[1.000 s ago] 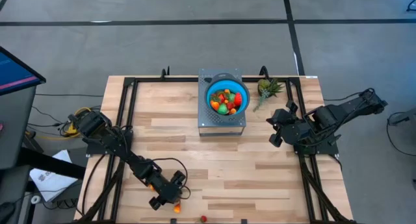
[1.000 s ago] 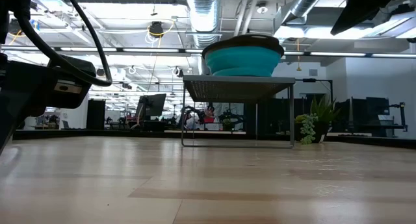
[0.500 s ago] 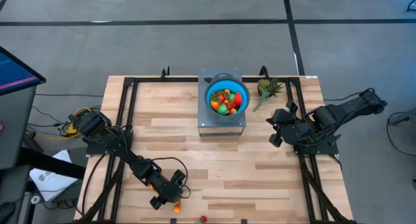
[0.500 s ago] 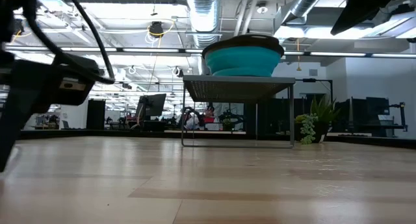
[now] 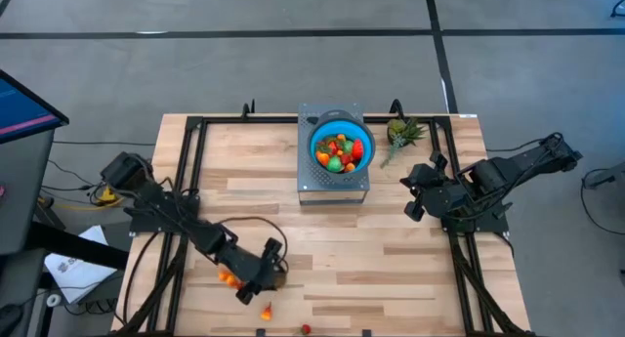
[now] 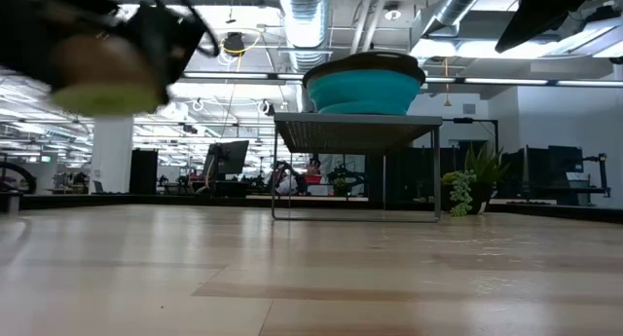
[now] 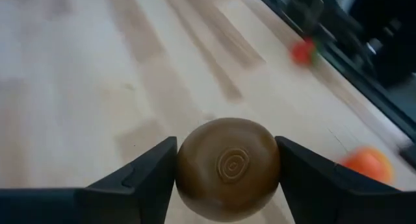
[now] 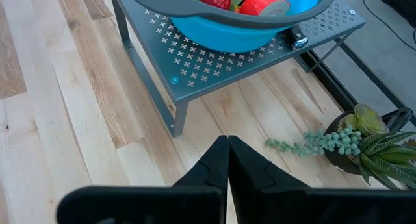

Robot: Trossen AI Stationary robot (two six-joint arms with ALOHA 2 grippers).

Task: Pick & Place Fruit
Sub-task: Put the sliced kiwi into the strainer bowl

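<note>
Jaws on the left gripper (image 7: 227, 178) are clamped on a round brown toy fruit (image 7: 228, 167), one dark finger (image 7: 144, 174) on each side of it; the fingers' rear parts run off the frame edge. In the high view that gripper (image 5: 256, 278) sits over the near-left part of the light wooden slatted table (image 5: 391, 259), and the brown fruit is hidden under the arm there. Low view shows only a blurred dark mass with a brownish-green blob (image 6: 102, 83) at upper left; hard to make out more.

Right gripper (image 8: 228, 160) has its fingers pressed together, nothing between them. It waits at the right side of the table (image 5: 418, 190).

Blue round bowl (image 5: 342, 147) sits on a grey perforated metal stand (image 5: 333, 186) at the far middle, filled with red, orange and green toy fruit (image 5: 339, 152). From the low view the contents are hidden behind the bowl wall (image 6: 365, 88).

Loose pieces near the front edge: small orange fruit (image 5: 265, 315) just beside the left gripper, small red fruit (image 5: 305, 328) at the edge, another orange one (image 5: 227, 276) partly covered by the arm. Spiky green-leaved plant piece (image 5: 403, 134) lies right of the stand.
</note>
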